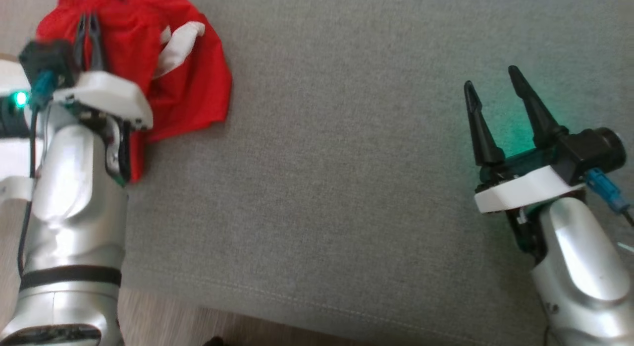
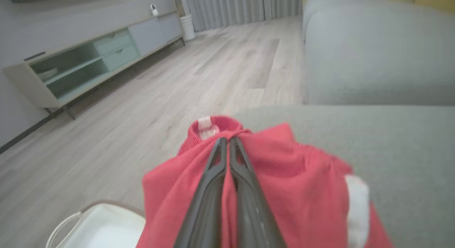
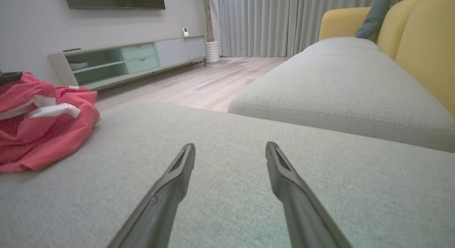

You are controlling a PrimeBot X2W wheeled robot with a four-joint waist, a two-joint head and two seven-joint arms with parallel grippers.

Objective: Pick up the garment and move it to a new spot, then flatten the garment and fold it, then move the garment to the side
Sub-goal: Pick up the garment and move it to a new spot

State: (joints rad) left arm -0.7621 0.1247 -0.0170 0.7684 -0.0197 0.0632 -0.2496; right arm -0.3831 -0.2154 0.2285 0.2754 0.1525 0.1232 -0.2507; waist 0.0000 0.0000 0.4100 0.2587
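Grey upholstery (image 1: 346, 187) made up your whole work surface, a broad seat cushion with pale wooden floor (image 2: 142, 98) beyond its edge and a low cabinet (image 3: 117, 63) along the far wall. Your garment (image 1: 193, 88), red with white trim (image 1: 181, 43), lay bunched in a rumpled heap at the far left of that cushion, right by its edge. You had the left gripper (image 2: 227, 139) down in the heap, its two fingers pressed together with a fold of red cloth pinched between them, just by the elastic waistband (image 2: 217, 122), where a small pale label (image 2: 206, 127) showed. Beside the cushion, on the floor under that arm, you could see the corner of a white basket (image 2: 103, 226). Your right gripper (image 1: 490, 77) sat well apart from the garment, over the right side of the cushion, its fingers spread wide with nothing between them and pointing out across the bare grey fabric; whether they touched the cushion could not be told. A green glow fell on the upholstery just beside it. Past that gripper you had a second grey seat (image 3: 337, 91) with a yellow backrest (image 3: 426, 45), a teal pillow (image 3: 376, 17) leaning in its corner, and grey curtains (image 3: 270, 20) at the end of the room.
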